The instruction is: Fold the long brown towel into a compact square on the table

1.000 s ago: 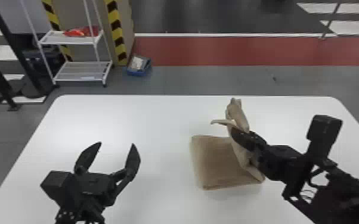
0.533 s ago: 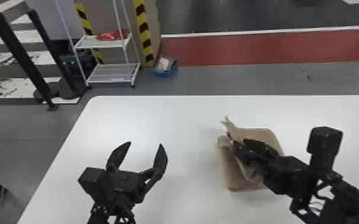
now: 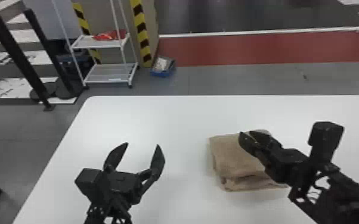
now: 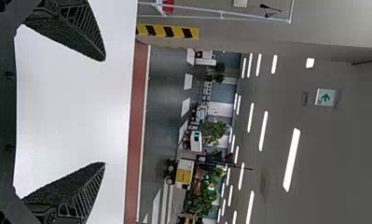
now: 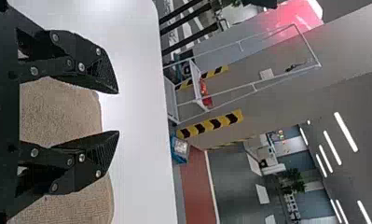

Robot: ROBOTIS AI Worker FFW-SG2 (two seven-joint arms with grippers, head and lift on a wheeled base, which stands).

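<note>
The brown towel (image 3: 235, 158) lies folded on the right half of the white table (image 3: 185, 119), in a roughly square stack with layered edges at its near side. Over its upper right part is my right gripper (image 3: 246, 134), fingers parted. In the right wrist view the right gripper (image 5: 118, 112) stands open with nothing pinched, and the towel (image 5: 58, 109) shows beyond and between its fingers. My left gripper (image 3: 143, 144) is held open above the table, left of the towel and apart from it; the left wrist view has the left gripper (image 4: 105, 112) with bare table between its fingers.
Past the table's far edge stand a white shelf rack (image 3: 110, 73) and a blue box (image 3: 163, 67) on the floor. Black posts (image 3: 18, 56) rise at the far left. White tabletop separates the left gripper from the towel.
The towel's raised flap has come down onto the stack, and my right gripper has opened and let it go. The head view has shifted; the left gripper stays open.
</note>
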